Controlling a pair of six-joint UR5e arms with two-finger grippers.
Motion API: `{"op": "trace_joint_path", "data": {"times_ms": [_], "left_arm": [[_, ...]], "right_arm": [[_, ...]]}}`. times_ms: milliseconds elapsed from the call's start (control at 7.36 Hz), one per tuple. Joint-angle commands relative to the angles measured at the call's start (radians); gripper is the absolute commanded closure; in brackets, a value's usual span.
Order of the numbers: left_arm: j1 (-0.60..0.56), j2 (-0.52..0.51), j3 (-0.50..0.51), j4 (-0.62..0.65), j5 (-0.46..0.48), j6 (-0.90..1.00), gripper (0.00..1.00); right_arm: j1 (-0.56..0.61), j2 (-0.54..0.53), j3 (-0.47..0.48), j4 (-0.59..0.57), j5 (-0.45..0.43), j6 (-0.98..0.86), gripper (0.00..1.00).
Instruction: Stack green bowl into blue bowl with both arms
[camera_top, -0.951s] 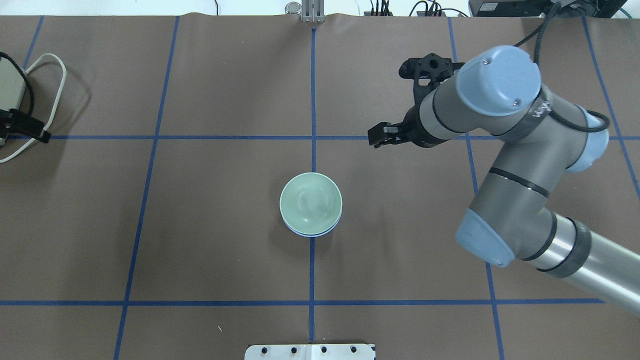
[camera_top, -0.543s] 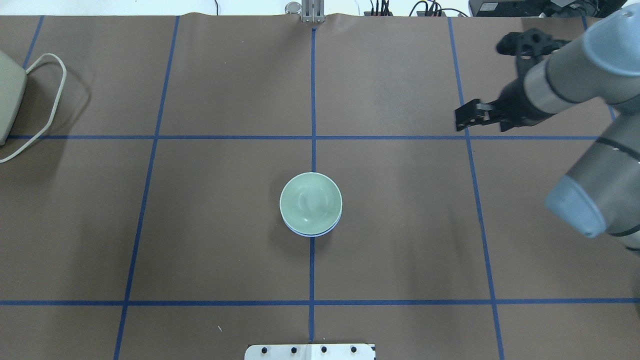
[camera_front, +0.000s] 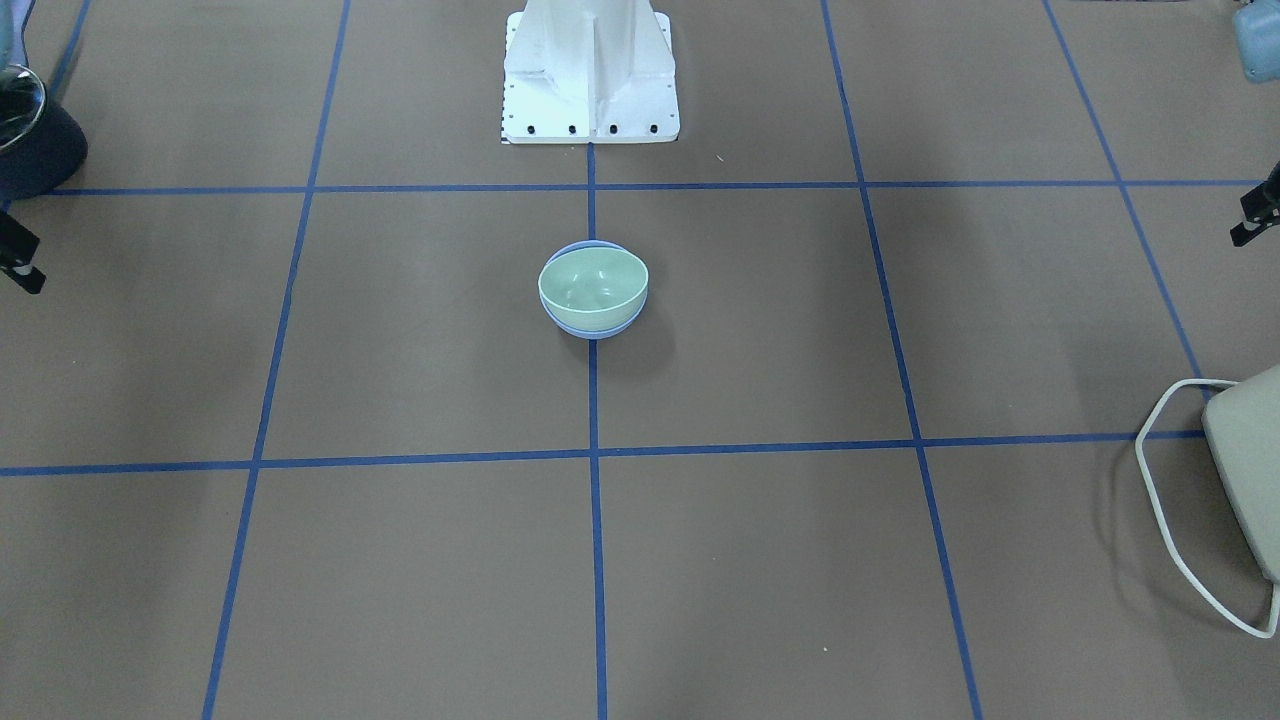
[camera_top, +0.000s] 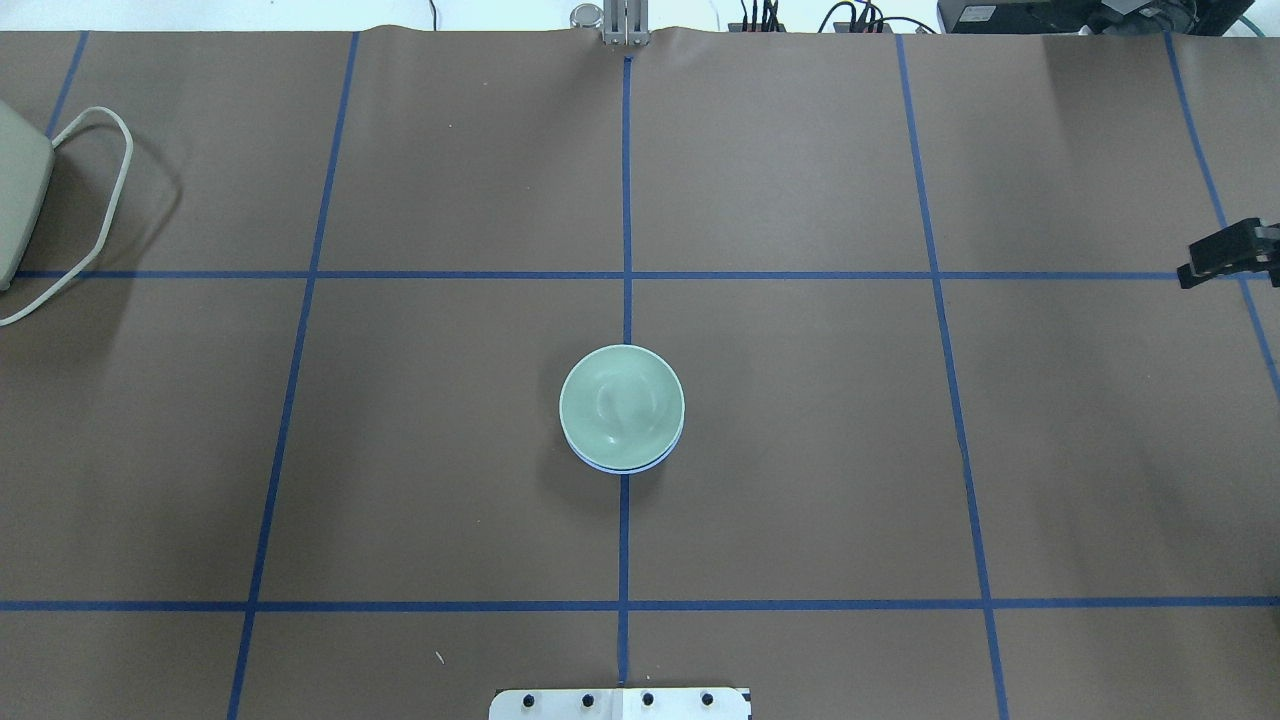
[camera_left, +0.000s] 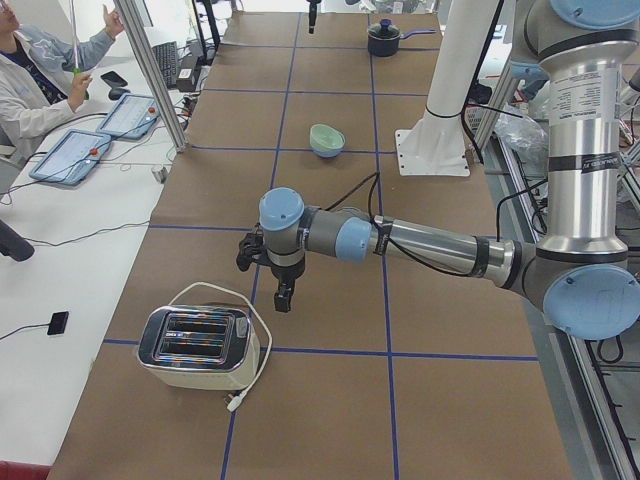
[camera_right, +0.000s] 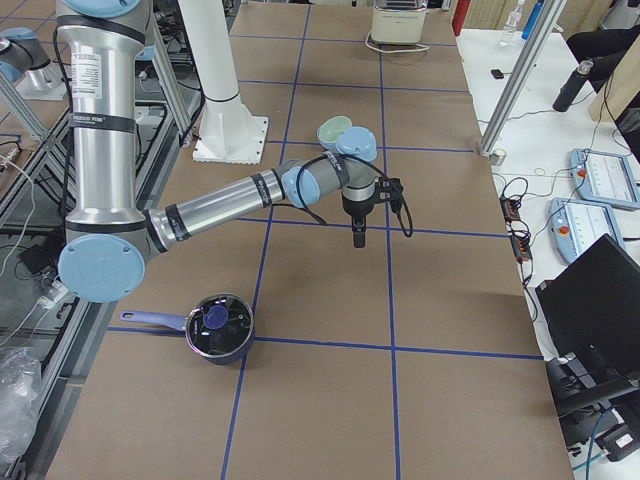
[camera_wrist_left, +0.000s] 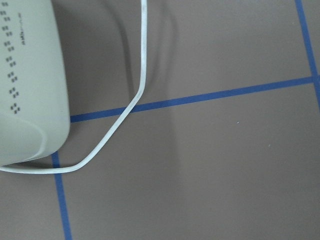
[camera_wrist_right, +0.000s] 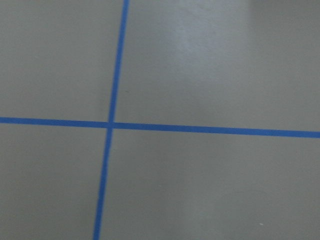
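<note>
The green bowl (camera_top: 622, 402) sits nested inside the blue bowl (camera_top: 622, 467) at the table's middle, and only a thin blue rim shows. In the front view the green bowl (camera_front: 592, 282) sits in the blue bowl (camera_front: 594, 331) the same way. My right gripper (camera_top: 1222, 258) is at the far right edge, well away from the bowls, empty, with its fingers apart. It also shows in the right view (camera_right: 358, 236). My left gripper (camera_left: 283, 296) hangs next to the toaster. Only a sliver of it shows in the front view (camera_front: 1256, 214), so I cannot tell its state.
A toaster (camera_top: 14, 200) with a white cord (camera_top: 100, 210) stands at the far left. A dark pot (camera_right: 218, 325) stands at the table's right end. The white base pillar (camera_front: 590, 70) stands behind the bowls.
My right arm has drawn back to the right, from near the middle to the view's edge. The left gripper's tip has left the overhead view. The bowls have not moved.
</note>
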Motion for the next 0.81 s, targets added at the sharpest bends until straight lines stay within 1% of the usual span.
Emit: {"op": "trace_joint_path", "data": {"times_ms": [0, 136, 272, 679], "left_arm": [[-0.015, 0.007, 0.036, 0.022, 0.003, 0.028, 0.02], [-0.023, 0.006, 0.065, 0.016, -0.002, 0.058, 0.02], [-0.036, 0.006, 0.086, 0.016, -0.002, 0.083, 0.02], [-0.041, 0.032, 0.110, 0.010, -0.005, 0.077, 0.02]], "right_arm": [[0.175, -0.062, -0.144, -0.003, 0.076, -0.150, 0.00], [0.227, -0.061, -0.233, -0.002, 0.052, -0.305, 0.00], [0.255, -0.061, -0.274, 0.000, 0.052, -0.395, 0.00], [0.259, -0.081, -0.275, 0.000, 0.047, -0.394, 0.00]]}}
